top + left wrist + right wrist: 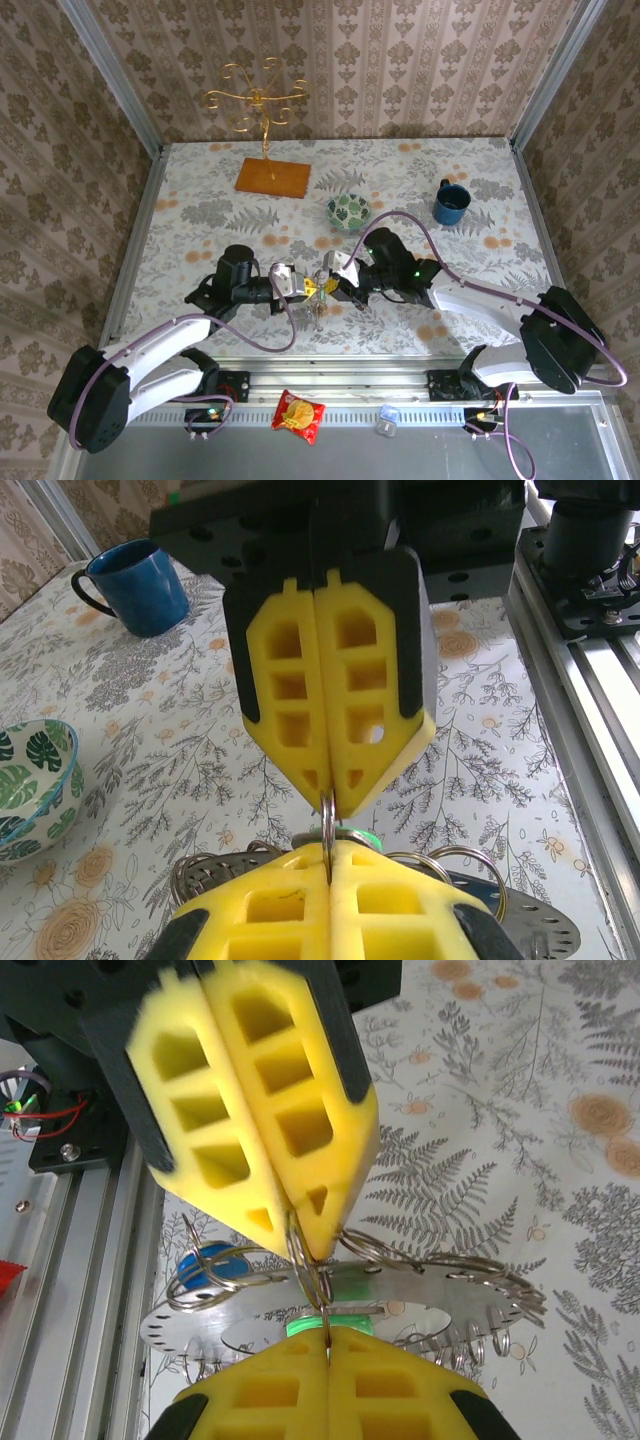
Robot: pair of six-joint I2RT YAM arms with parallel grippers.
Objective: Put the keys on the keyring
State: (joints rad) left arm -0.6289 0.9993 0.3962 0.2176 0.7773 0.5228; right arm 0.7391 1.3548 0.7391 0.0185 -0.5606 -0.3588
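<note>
Where the two arms meet, just inside the middle of the worktop's [180,250] near edge, we count two grippers, one keyring and two keys. The left gripper [330,855] and right gripper [327,1335] face each other tip to tip, almost touching. Both are pressed closed on one small wire loop [328,825] that stands edge-on between them. That loop is one of many strung round the rim of the keyring [440,1295], a flat grey disc lying level just beneath both tips; it is held up off the worktop. The green key [322,1326] sits right at the right gripper's tip, and the blue key [205,1265] is at the keyring's near rim.

Elsewhere we count one bowl [348,211] just beyond the grippers, apart from them. One mug [450,203] stands toward the far right corner. One stand [258,100] rises from one board [272,177] by the far edge. One packet [298,415] lies on the rail [420,415] below the near edge.

Bare worktop runs to the left and right of the grippers, out to walls [60,150] that close the left, far and right edges.
</note>
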